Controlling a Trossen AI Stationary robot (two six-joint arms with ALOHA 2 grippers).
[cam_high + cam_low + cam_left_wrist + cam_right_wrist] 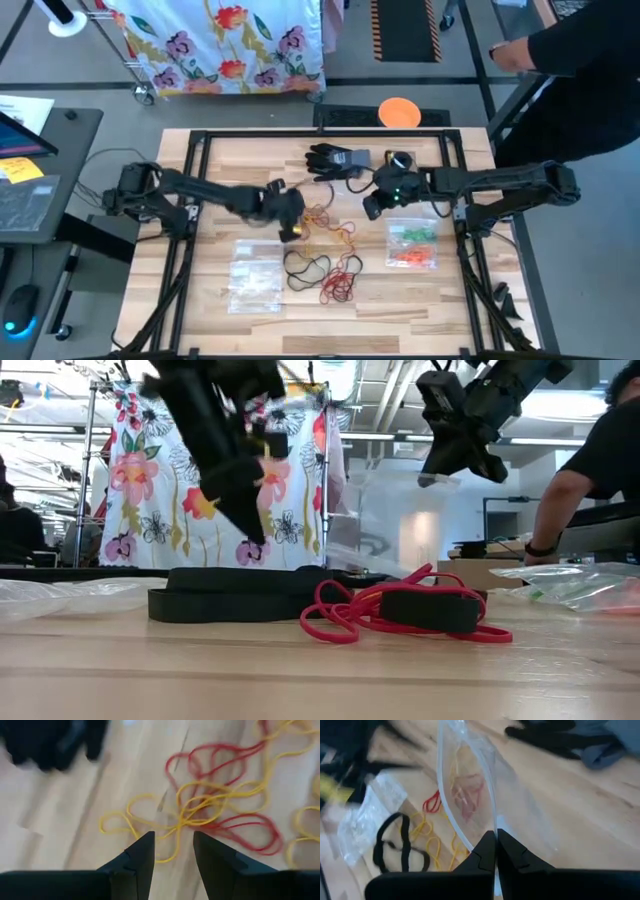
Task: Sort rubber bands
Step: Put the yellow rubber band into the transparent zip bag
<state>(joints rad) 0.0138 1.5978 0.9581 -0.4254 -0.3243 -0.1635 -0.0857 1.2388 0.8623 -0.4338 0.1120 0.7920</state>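
Left pincer (291,226) hangs over mid-bench, jaws partly apart, nothing between them; in left wrist view its fingers (140,862) sit above a tangle of yellow and red rubber bands (210,815) lying loose on the wood; the black glove (328,160) lies at the far side of the bench (220,160), near centre; right pincer (495,845) is raised right of centre, jaws closed tight on the edge of a clear plastic bag (470,785) that hangs from it, with reddish and yellow bands showing through the plastic; more bands lie at the near middle of the bench: black loops (305,266) and a red cluster (342,284); a bag with green and orange bands (412,246) rests on the right side; another clear bag (254,277) on the left side; a person's arm (575,490) shows beyond the bench at right.
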